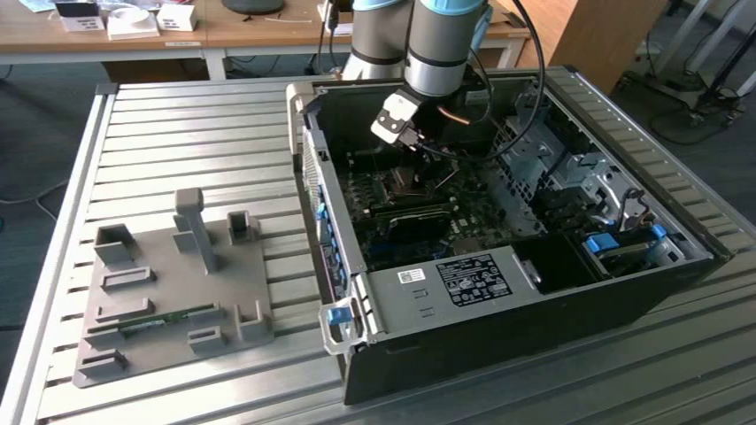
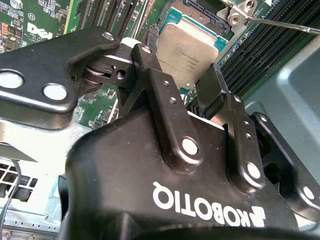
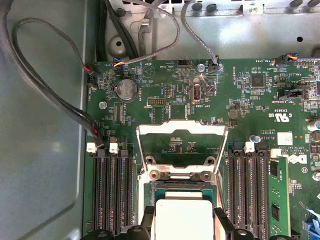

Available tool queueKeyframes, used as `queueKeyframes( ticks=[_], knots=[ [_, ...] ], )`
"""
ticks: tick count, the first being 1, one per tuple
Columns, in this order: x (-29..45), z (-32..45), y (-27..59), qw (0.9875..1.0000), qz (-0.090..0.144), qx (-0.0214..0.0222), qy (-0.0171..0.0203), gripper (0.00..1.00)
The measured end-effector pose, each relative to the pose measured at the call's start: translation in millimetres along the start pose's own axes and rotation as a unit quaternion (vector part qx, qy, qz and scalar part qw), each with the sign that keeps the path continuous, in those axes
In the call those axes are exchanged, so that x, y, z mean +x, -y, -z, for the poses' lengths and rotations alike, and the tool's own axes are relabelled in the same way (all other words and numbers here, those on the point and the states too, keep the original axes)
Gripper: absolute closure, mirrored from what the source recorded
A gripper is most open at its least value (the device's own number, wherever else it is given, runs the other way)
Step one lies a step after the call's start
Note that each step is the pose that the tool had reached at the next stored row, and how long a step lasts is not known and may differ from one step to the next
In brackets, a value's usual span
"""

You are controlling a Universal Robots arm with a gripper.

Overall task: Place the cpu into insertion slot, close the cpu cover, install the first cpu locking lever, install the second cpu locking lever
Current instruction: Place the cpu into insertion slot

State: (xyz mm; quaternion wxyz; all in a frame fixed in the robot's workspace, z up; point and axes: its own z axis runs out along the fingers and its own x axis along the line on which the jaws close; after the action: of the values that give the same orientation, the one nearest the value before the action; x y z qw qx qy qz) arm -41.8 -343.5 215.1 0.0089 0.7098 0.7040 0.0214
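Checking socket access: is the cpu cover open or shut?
Open: the cpu cover stands swung up on its hinge, board showing through its window; the cpu is uncovered.

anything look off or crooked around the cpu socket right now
Nothing stands out. The cpu cover is hinged up and open, as it must be for loading, and the cpu sits square in the gripper above the insertion slot. No bent or damaged parts show.
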Motion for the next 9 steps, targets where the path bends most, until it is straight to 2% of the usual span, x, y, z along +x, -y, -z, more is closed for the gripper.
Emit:
queueKeyframes(
  ticks=[9],
  knots=[
    [0.0,-0.6,0.0,1.0,0.0,0.0,-0.0015,0.46]
  ],
)
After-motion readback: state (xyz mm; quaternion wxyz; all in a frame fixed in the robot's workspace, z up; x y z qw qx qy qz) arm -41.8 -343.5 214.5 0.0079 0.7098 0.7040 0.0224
